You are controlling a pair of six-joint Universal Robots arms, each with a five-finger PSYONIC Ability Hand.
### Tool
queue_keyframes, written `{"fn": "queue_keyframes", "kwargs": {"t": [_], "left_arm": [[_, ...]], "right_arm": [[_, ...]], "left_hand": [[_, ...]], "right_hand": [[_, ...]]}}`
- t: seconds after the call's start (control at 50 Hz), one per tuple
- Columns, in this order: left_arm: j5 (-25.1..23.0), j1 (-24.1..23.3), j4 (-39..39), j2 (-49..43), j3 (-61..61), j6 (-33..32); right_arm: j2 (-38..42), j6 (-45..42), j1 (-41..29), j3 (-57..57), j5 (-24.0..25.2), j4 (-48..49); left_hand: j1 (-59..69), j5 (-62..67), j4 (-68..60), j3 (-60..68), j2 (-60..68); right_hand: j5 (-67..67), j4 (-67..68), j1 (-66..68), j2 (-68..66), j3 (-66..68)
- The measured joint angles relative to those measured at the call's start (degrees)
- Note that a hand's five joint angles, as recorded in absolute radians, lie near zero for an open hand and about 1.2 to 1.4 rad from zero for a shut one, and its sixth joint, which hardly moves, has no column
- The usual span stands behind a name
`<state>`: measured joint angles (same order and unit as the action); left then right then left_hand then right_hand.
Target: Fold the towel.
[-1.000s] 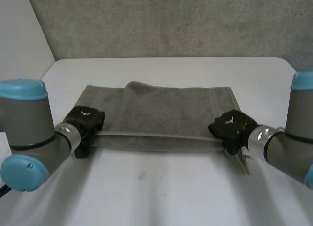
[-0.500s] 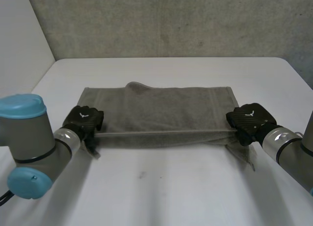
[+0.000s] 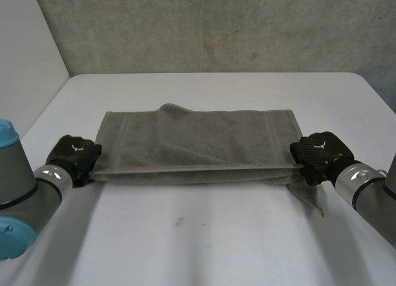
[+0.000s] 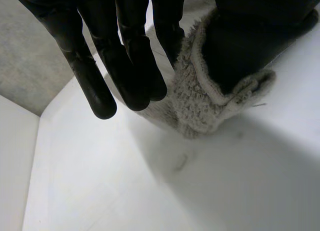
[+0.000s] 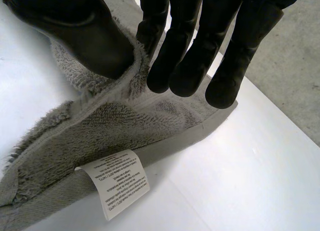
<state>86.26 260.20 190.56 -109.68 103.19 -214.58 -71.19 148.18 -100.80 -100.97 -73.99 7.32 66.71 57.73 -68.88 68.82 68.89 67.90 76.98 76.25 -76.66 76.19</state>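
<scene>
- Head view: the towel (image 3: 198, 143) lies across the middle of the frame on the white table (image 3: 204, 242), grey and spread wide, with a rumple on its far edge at upper centre.
- The left hand (image 3: 74, 155), at mid-left, and the right hand (image 3: 318, 153), at mid-right, each grip one end of the near edge. It runs between them as a straight, raised line. I judge it is pulled taut so the edge travels evenly when carried over.
- Left wrist view: cloth is nipped between the thumb and the nearest finger, while the other fingers hang straight and free.
- Right wrist view: the same pinch, with the hem caught between the thumb and a finger. A loose corner bearing a white label (image 5: 120, 183) droops under the palm.
- The fold looks begun but not laid. The next move would likely be to carry the edge to the far side.
</scene>
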Motion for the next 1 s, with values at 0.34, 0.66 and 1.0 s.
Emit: {"fn": "queue_keyframes", "kwargs": {"t": [0.34, 0.66, 1.0], "left_arm": [[-0.10, 1.12, 0.80, 0.60, 1.37, -0.15], [-0.09, 1.75, 0.68, 3.31, 1.77, -0.07], [-0.29, 2.32, 0.59, 5.12, 2.23, 2.40]], "right_arm": [[0.38, 0.71, 3.85, -2.15, 0.26, -4.48], [0.03, 8.67, 6.58, -6.34, 3.50, -4.78], [-0.64, 11.55, 6.70, -8.57, 6.81, -3.77]], "left_hand": [[0.79, 0.92, -0.81, 0.84, 0.82], [1.12, 1.16, -0.83, 0.85, 0.82], [1.13, 1.16, -0.93, 0.85, 0.83]], "right_hand": [[-21.40, -19.99, -19.94, 18.95, -19.08], [-37.07, -34.59, -34.01, 33.74, -33.55], [-23.11, -22.44, -20.87, 21.93, -21.67]]}}
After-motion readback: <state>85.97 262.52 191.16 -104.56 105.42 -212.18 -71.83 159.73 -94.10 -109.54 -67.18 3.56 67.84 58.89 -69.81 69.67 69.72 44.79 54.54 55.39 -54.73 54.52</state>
